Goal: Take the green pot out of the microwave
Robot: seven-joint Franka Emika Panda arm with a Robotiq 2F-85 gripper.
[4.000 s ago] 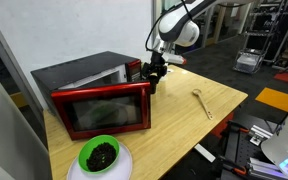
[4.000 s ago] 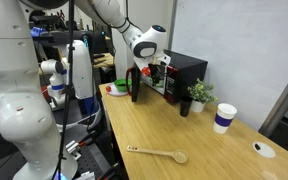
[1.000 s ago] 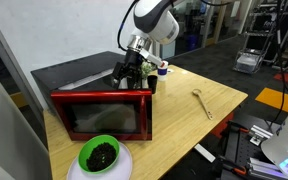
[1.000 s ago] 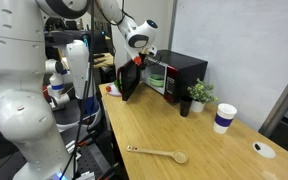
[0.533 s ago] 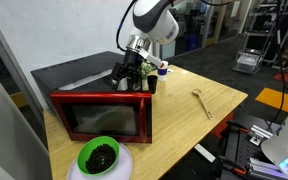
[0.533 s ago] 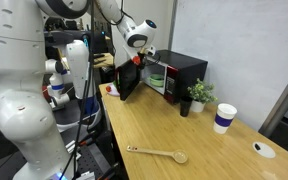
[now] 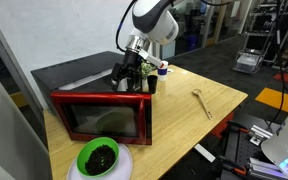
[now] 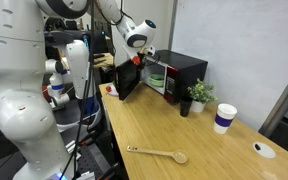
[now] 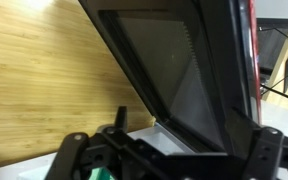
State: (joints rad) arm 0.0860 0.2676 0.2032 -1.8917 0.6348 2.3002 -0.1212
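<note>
In an exterior view, the black microwave (image 7: 79, 75) is standing on the wooden tabletop (image 7: 179, 120) with its red-framed door (image 7: 104, 112) swinging wide. The claw (image 7: 127, 78) is hanging at the door's top edge. The green pot (image 7: 99, 155), filled with something dark, is sitting on a white plate (image 7: 124, 160) outside the microwave, just before the door. A wooden spoon (image 7: 201, 103) is lying well apart.

In an exterior view from elsewhere, the claw (image 8: 139, 60) is hovering by the open door (image 8: 127, 80). A greenish patch is showing inside the microwave (image 8: 184, 72), too small to tell. A small potted plant (image 8: 196, 95), a paper cup (image 8: 223, 118) and the spoon (image 8: 159, 154) are resting on the tabletop (image 8: 174, 125).

In the wrist view, the claw (image 9: 169, 152) is showing its fingers (image 9: 74, 150) spread apart, with the door (image 9: 174, 70) reaching between them; contact I cannot tell.
</note>
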